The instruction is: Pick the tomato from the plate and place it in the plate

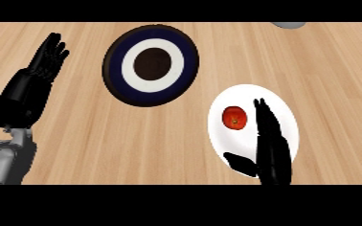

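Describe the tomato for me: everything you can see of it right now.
The tomato is small, round and glossy red, with a dark stem spot near its middle. It sits on the white plate, left of the plate's centre. The right hand is over the same plate with straight fingers just to the tomato's right; whether they touch it is not clear. Nothing is curled round it.

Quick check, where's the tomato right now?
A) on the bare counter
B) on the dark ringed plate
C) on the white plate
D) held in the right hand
C: the tomato lies on the white plate, just left of the right hand, whose straight fingers reach over the plate without closing on it; the dark ringed plate holds nothing.
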{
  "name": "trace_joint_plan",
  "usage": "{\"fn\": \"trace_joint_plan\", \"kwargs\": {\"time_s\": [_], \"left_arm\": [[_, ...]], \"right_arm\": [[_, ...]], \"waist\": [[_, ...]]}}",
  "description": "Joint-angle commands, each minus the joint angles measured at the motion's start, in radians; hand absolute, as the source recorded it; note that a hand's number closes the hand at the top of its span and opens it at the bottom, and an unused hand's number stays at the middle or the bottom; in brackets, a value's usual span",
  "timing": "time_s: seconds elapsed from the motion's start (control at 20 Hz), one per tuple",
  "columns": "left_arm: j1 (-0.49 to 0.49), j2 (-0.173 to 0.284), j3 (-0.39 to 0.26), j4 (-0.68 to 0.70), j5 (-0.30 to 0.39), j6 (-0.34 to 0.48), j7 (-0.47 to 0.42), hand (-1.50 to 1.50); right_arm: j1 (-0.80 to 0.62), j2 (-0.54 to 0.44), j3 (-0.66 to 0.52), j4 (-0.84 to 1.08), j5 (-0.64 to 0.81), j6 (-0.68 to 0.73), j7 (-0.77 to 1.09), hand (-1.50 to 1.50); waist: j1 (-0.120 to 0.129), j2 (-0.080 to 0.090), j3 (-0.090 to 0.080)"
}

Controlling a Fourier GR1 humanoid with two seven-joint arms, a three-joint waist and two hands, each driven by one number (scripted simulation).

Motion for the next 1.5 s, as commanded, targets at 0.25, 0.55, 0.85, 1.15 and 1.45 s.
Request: {"fn": "trace_joint_plan", "kwargs": {"time_s": [0.25,0.55,0.85,1.15,1.45], "left_arm": [[-0.027,-0.059,-0.02,0.025,-0.038,0.002,-0.007,0.0],[-0.02,-0.066,-0.017,-0.038,-0.054,-0.003,0.055,0.0],[-0.032,-0.056,0.07,-0.008,-0.033,-0.077,0.039,0.0],[-0.065,-0.109,0.066,0.061,-0.089,-0.083,0.017,0.0],[-0.065,-0.155,0.05,0.028,-0.137,-0.053,0.032,0.0]], "right_arm": [[-0.191,0.108,-0.002,-0.17,0.193,0.42,0.452,-1.5],[-0.15,0.098,-0.07,-0.082,0.181,0.443,0.452,-1.5],[-0.162,0.138,-0.108,-0.021,0.187,0.43,0.413,-1.5],[-0.17,0.147,-0.145,0.029,0.162,0.438,0.351,-1.5],[-0.194,0.158,-0.18,0.174,0.139,0.387,0.31,-1.5]], "waist": [[0.019,0.007,0.008],[0.022,0.007,0.009],[0.021,0.007,0.009],[0.018,0.007,0.009],[0.019,0.007,0.009]]}}
